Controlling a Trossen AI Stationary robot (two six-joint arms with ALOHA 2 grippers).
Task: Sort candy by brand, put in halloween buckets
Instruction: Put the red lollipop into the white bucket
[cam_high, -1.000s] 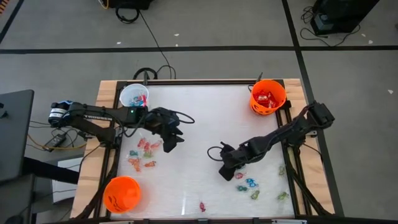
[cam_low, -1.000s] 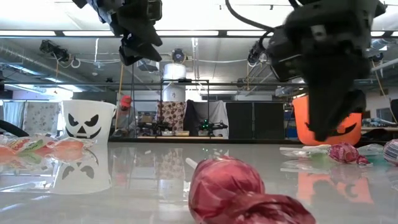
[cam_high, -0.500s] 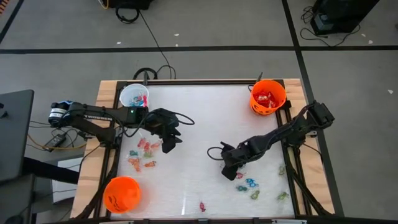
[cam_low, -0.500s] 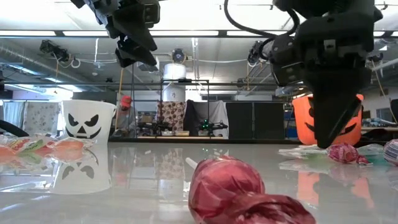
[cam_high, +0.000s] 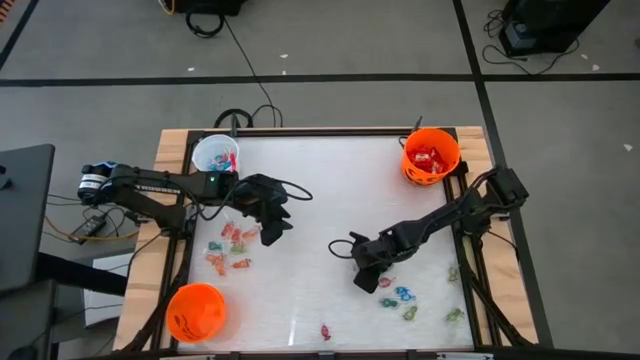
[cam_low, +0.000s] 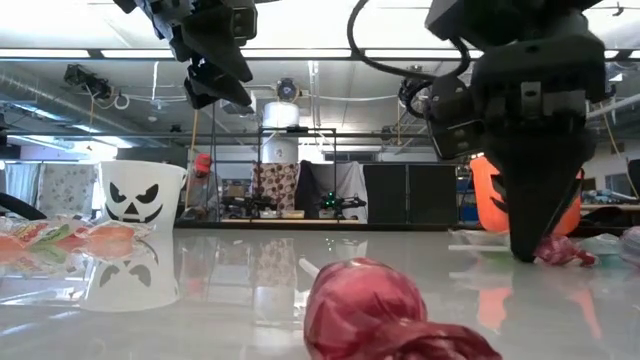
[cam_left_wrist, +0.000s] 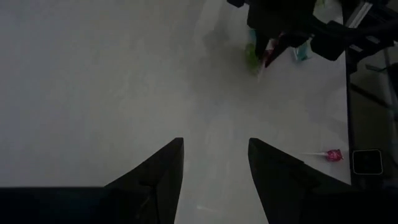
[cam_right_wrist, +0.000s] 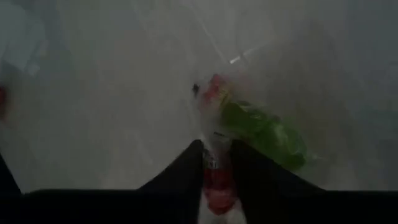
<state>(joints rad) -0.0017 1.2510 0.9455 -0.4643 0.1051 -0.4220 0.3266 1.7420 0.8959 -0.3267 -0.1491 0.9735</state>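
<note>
1. High view: the white bench (cam_high: 310, 200) is seen from above, with three Halloween buckets on it. A white bucket (cam_high: 215, 155) is at the far left corner, an orange bucket (cam_high: 431, 156) at the far right corner, and a second orange bucket (cam_high: 196, 311) at the near left corner.
2. Red candy is seen inside the far right orange bucket, and some blue and red pieces inside the white bucket. So part of the sorting looks done.
3. A lot is left. A pile of orange-red candy (cam_high: 231, 248) lies by the left arm, a group of blue and green candy (cam_high: 400, 297) lies by the right arm, and one pink lollipop (cam_high: 325, 331) lies alone at the near edge.
4. The right tool (cam_right_wrist: 217, 167) is down on the bench, and a small red candy (cam_right_wrist: 217, 180) is squeezed between its fingers, with a green wrapped piece (cam_right_wrist: 264, 134) just beside it.
5. The left tool (cam_left_wrist: 215, 163) is held above the bench, spread apart, with nothing in it.
6. Cables are seen on the floor behind the bench. Nothing is seen blocking the way to the buckets.
</note>
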